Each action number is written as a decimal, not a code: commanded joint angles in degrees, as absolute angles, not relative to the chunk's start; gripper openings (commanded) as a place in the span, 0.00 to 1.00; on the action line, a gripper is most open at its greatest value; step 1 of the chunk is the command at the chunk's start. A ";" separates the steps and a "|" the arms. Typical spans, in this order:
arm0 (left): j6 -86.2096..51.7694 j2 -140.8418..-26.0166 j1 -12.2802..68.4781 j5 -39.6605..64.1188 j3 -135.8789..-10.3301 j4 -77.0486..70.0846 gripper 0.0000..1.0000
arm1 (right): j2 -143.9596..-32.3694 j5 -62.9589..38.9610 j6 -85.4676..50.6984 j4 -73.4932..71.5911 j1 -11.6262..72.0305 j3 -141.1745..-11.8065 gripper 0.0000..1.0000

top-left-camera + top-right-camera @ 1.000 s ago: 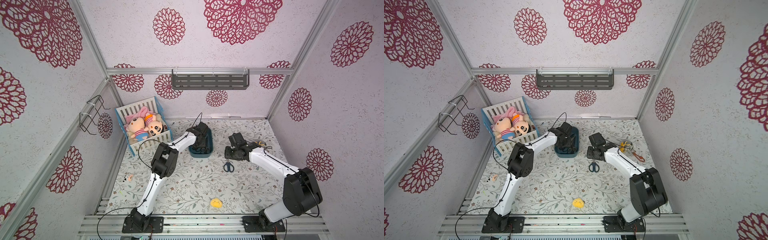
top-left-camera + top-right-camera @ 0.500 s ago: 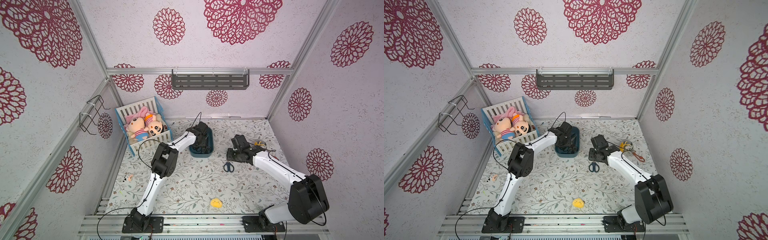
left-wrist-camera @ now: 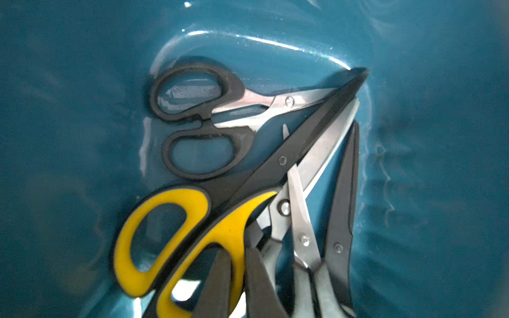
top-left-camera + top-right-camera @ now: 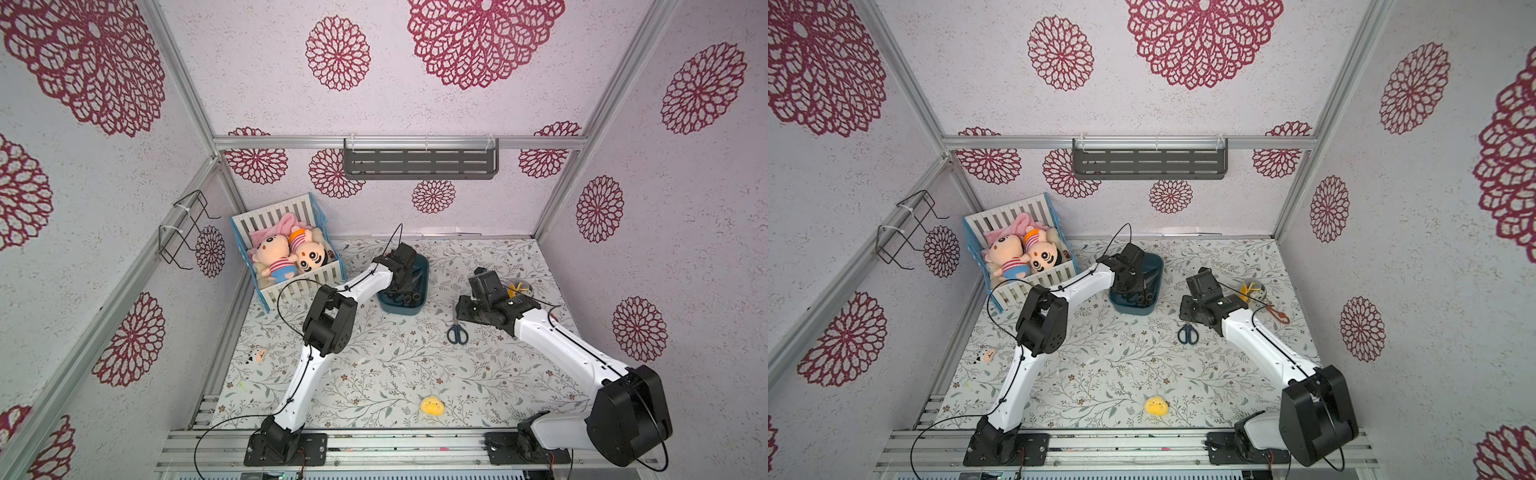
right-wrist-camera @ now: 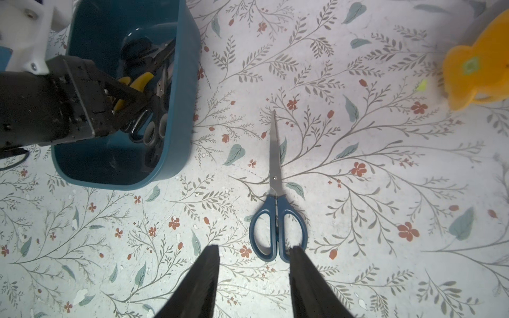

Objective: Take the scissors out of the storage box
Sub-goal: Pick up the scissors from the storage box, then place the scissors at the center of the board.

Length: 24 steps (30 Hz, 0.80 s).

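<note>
- At the back middle of the counter point(image 4: 374, 374) stands the box point(image 4: 401, 309), a shallow teal tub, upright and uncovered.
- Inside the box, the left wrist view shows five pairs of scissors in a loose pile, counted by their pivots. Their blades cross toward one end wall.
- The black-handled scissors point(image 3: 201, 124) lie flat on the box floor, handles clear of the pile, blade tips under the others.
- The yellow-handled scissors point(image 3: 170, 242) lie on top of the pile. Their dark blades are closed and the tip touches the box wall.
- Three further pairs lie beside and beneath, with their handles largely hidden.
- The left hand point(image 3: 237, 252) reaches down into the box. Its fingers point(image 3: 217, 283) are drawn narrow, pinching the rim of one yellow handle loop between them.
- The right hand point(image 5: 253, 249) hangs over the blue-handled scissors beside the box, jaws apart at a middling width, holding nothing.
- The blue-handled scissors point(image 5: 276, 209) lie flat and closed on the counter outside the box, near it on the side toward the right edge. The handles point toward the right hand and the blades away from it.
- One of the right hand's fingers point(image 5: 303, 275) overlaps a blue handle loop in the wrist view. The finger is well above it, not touching.
- In the back left corner a slatted crate point(image 4: 305, 279) holds two dolls point(image 4: 274, 259).
- A yellow toy point(image 4: 432, 405) lies near the front edge and a small toy point(image 4: 258, 355) lies near the left edge.
- An orange-yellow object point(image 5: 473, 63) lies toward the right edge.
</note>
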<state>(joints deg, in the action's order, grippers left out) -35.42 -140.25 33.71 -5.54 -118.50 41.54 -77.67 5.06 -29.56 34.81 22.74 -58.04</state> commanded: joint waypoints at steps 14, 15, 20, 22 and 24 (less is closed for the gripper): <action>-46.11 -117.69 32.55 -7.24 -108.52 37.91 0.00 | -83.60 4.14 -27.75 30.19 25.37 -63.30 0.46; -48.20 -115.77 32.38 -8.50 -106.73 38.26 0.00 | -84.89 4.00 -27.63 29.71 26.07 -64.47 0.46; -58.31 -103.59 31.27 -12.30 -93.43 38.32 0.00 | -92.58 4.31 -27.22 28.51 29.24 -73.04 0.47; -61.27 -98.39 31.16 -11.02 -85.63 34.39 0.00 | -95.82 3.37 -27.41 28.36 29.91 -76.49 0.47; -63.85 -94.98 31.28 -10.28 -80.84 33.91 0.00 | -99.46 3.04 -27.08 29.52 30.37 -80.62 0.47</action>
<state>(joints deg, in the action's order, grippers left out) -57.41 -98.59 31.66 -9.76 -85.76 36.93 -96.95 3.60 -28.45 30.59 29.71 -76.12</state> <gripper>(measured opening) 0.039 0.470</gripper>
